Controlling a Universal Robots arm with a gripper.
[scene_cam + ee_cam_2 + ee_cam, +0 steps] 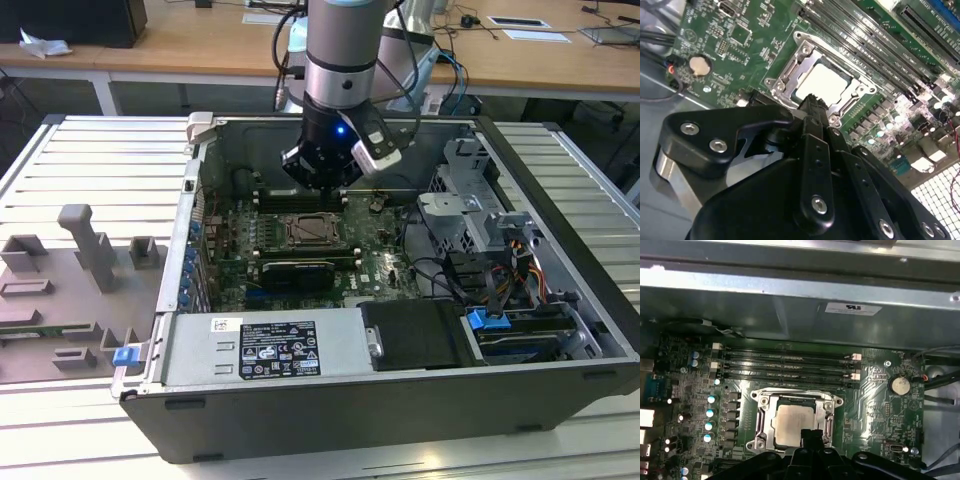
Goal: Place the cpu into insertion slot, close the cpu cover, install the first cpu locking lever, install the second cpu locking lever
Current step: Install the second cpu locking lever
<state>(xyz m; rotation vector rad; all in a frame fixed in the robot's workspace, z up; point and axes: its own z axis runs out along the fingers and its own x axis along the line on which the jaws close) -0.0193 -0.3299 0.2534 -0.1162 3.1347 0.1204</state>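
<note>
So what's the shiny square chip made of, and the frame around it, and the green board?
The cpu looks like brushed pale metal: a flat, dull silver top. The cpu cover around it seems bright stamped steel, glinting at its edges. The green circuit board looks like lacquered fibreglass, glossy with fine copper-like lines, though that is a guess.

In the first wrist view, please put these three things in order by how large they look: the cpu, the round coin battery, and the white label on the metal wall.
1. The cpu, seated in the insertion slot: clearly largest.
2. The white label: wide but thin, and higher up on the wall, so its true size is uncertain.
3. The coin battery: smallest.
</note>
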